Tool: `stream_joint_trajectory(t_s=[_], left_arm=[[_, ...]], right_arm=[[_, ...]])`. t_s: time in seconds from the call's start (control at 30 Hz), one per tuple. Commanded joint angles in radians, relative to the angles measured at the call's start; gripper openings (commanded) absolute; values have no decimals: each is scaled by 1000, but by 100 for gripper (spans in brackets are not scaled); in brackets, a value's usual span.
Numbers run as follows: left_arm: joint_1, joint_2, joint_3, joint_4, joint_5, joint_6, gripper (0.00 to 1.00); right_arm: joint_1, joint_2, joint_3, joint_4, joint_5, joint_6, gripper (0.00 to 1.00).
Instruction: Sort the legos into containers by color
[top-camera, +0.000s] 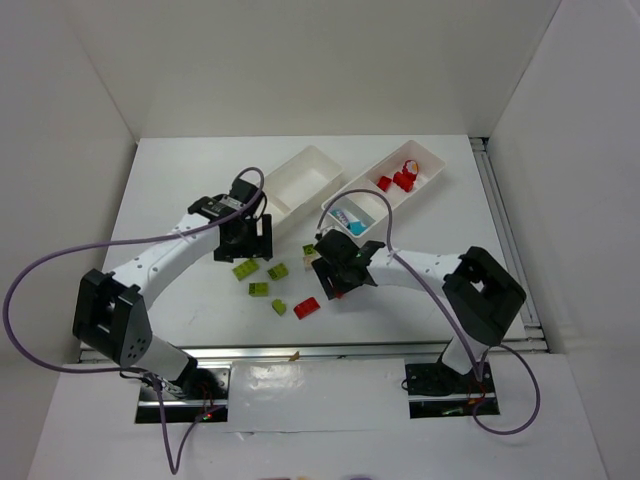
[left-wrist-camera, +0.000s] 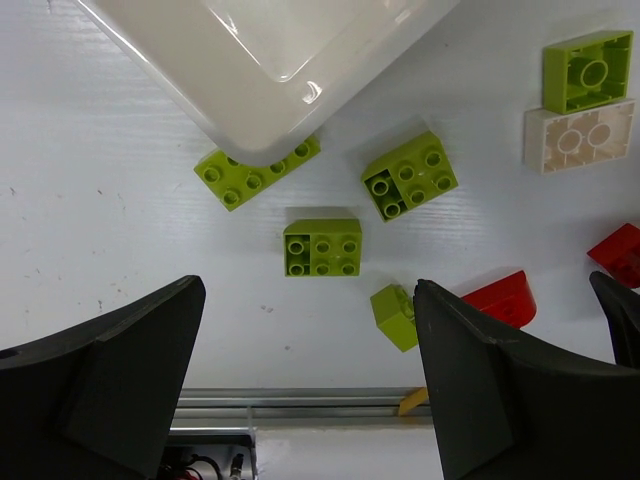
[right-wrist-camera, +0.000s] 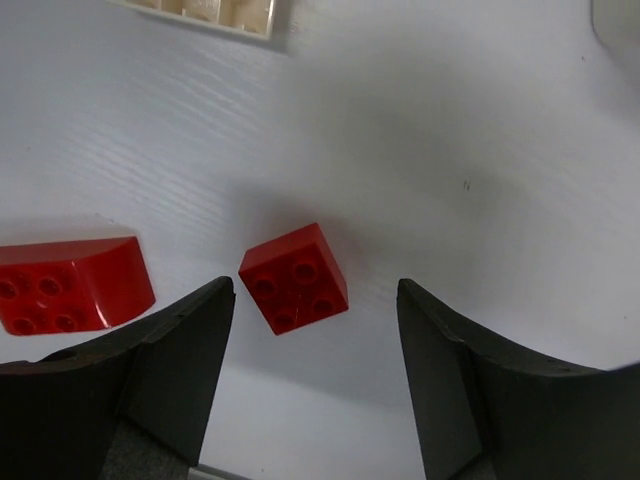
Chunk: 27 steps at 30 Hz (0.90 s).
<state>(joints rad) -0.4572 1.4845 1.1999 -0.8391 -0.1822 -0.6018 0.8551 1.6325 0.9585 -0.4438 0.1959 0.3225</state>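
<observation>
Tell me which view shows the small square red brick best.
The right wrist view: the small red brick lies whole, four studs up, between the right jaws. The top view shows only a red sliver under those jaws; the left wrist view cuts it at its right edge.

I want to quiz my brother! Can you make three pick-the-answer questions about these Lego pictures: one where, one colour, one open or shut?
1. Which compartment of the right tray holds red legos? A) far B) near C) both
2. What colour is the small brick between the jaws of the right gripper? A) green B) red C) cyan
3. How are the jaws of the left gripper? A) shut on a brick B) shut, empty C) open, empty
Answers: 1 A, red sits at its far end; 2 B, the wrist view shows red; 3 C, wide apart, gripping nothing.
</observation>
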Motion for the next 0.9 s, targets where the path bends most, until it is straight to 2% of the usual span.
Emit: stream_joint_trajectory(t_s=[0.0,0.2,0.33,0.37,0.53,0.73,0.87], left_arm=[[-5,20,38,-20,-22,16,96],[-14,30,56,-20,-22,16,95],[-14,39,66,-31,-34,25,95],[-14,39,66,-31,-45,25,95],[-14,39,66,-31,-45,25,95],[-14,48,66,-31,-36,25,95],[-23,48,66,-31,-36,25,95]], right_arm=[[4,29,-1,94,4,-79,72],[4,115,48,99,4,-103,61],[4,78,92,60,-10,-82,40],[4,64,111,22,25,-82,31],[-42,-17,178,-47,54,-69,29],[-108,-63,189,-47,45,-51,29],[-175,-94,253,-65,85,-51,29]])
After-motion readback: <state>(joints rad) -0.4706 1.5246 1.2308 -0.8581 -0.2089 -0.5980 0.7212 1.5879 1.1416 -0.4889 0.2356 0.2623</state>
